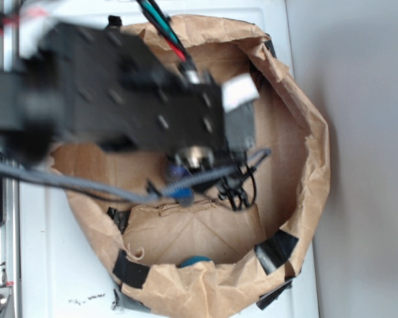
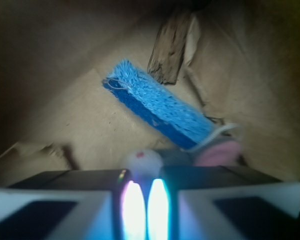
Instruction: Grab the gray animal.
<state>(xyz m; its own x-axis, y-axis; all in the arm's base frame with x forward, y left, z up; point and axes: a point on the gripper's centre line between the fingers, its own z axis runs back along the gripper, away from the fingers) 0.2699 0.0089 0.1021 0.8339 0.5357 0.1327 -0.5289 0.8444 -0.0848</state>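
- The pincer [image 2: 145,200] is sitting clenched right over the gray animal [image 2: 200,156], not gripping it.
- The blue sponge [image 2: 157,106] is lying just beyond, inside the paper bag [image 1: 305,199].

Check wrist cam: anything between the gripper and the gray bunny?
Nothing shows between them. In the wrist view the gray bunny sits right against the gripper edge, partly hidden behind it. The blue sponge lies beyond the bunny, not between.

We saw a blue sponge [image 2: 157,107] lying slantwise on the floor of a brown paper bag [image 1: 305,199], a teal ball [image 1: 194,262] near its rim.
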